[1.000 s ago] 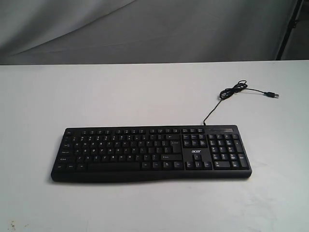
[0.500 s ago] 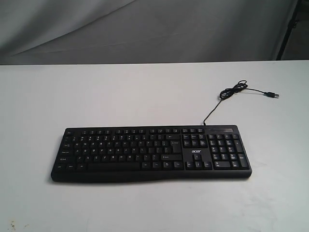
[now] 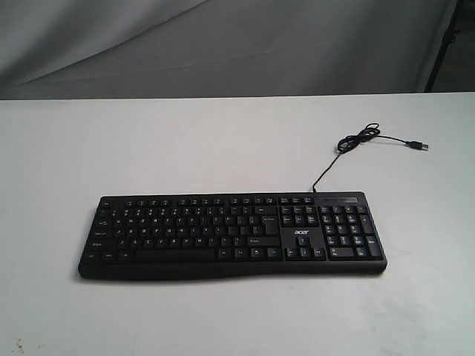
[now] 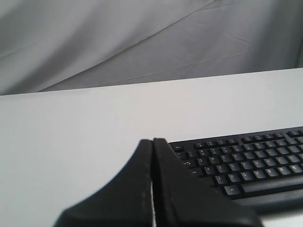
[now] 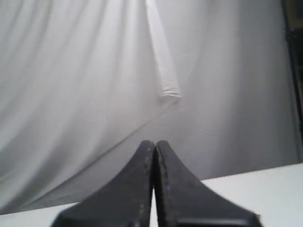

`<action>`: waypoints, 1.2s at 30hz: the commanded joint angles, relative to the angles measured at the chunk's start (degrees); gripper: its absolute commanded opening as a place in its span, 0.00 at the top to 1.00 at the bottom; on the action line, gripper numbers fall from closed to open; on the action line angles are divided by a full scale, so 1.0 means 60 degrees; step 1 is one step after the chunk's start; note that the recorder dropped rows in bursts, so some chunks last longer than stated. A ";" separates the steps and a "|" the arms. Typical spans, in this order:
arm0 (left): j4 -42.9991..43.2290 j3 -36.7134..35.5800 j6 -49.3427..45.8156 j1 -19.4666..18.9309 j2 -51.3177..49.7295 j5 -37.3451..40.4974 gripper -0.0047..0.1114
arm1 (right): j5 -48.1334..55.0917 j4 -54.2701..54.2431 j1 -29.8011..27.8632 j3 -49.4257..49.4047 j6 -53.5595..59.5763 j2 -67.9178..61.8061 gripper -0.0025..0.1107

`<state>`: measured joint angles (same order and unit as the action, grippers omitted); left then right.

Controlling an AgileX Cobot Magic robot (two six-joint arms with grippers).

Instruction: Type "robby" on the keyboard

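The black keyboard (image 3: 231,235) with white legends and an "acer" logo lies flat on the white table (image 3: 185,148), near its front edge. Its thin black USB cable (image 3: 361,139) curls away behind the number pad. Neither arm shows in the exterior view. In the left wrist view my left gripper (image 4: 152,140) is shut and empty, raised above the table, with one end of the keyboard (image 4: 246,161) beside and beyond its tips. My right gripper (image 5: 155,142) is also shut with nothing in it and faces the grey curtain; no keyboard shows in that view.
A grey cloth backdrop (image 3: 223,44) hangs behind the table's far edge. The cable's USB plug (image 3: 420,145) lies loose at the back right. A dark stand (image 3: 445,44) rises at the far right.
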<state>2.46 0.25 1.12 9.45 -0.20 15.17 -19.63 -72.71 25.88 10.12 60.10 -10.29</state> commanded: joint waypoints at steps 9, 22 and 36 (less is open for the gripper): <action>0.0045 -0.0041 0.0026 0.0061 0.0033 -0.0051 0.96 | 0.2980 0.0070 -0.3908 -0.1686 -0.1125 0.1716 0.98; 0.0045 -0.0041 0.0026 0.0061 0.0033 -0.0051 0.96 | 0.2822 -0.1860 -0.4326 -0.1686 -0.5413 0.1716 0.98; 0.0045 -0.0041 0.0026 0.0061 0.0033 -0.0051 0.96 | 0.6637 0.6189 -0.4313 -0.1686 -0.5368 0.1716 0.98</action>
<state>2.46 0.25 1.12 9.45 -0.20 15.17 14.58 -45.71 0.39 0.21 28.47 -0.37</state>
